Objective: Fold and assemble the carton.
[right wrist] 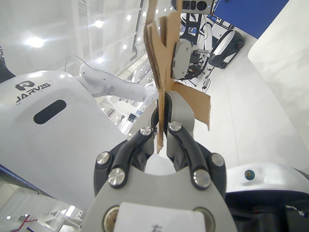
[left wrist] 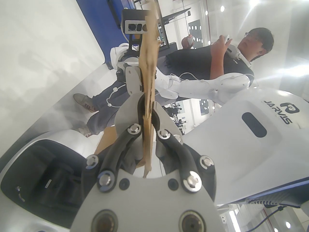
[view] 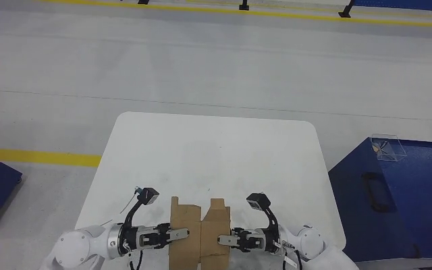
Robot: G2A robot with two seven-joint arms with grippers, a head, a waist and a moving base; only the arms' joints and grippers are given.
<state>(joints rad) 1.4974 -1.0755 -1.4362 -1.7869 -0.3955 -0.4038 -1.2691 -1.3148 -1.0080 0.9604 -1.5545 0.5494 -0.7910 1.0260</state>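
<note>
At the near edge of the white bench point(view: 216, 155), a flattened brown carton point(view: 200, 233) was held between the 2 grippers, with its broad face turned up toward the top camera and its far edge notched in the middle. Its left edge was clamped by the left gripper point(view: 183, 233) and its right edge by the right gripper point(view: 221, 239), so that the 2 were set facing each other across the cardboard. From the left wrist, the carton point(left wrist: 149, 56) was seen edge-on. The left gripper point(left wrist: 147, 107) was closed down to the thickness of the board, with the layers pinched between its fingers. From the right wrist, the carton point(right wrist: 159, 49) was likewise seen edge-on, as several stacked layers slightly splayed at the far end, and the right gripper point(right wrist: 162, 102) was narrowed tightly onto it. 1 loose flap point(right wrist: 195, 105) was bent away from the main sheet. Whether the carton was touching the bench could not be told. Beside the bench, to the right, a blue cabinet point(view: 385, 216) was seen, with a small clear box point(view: 389, 146) set on its top. A yellow line point(view: 47, 158) was marked on the grey floor to the left.
</note>
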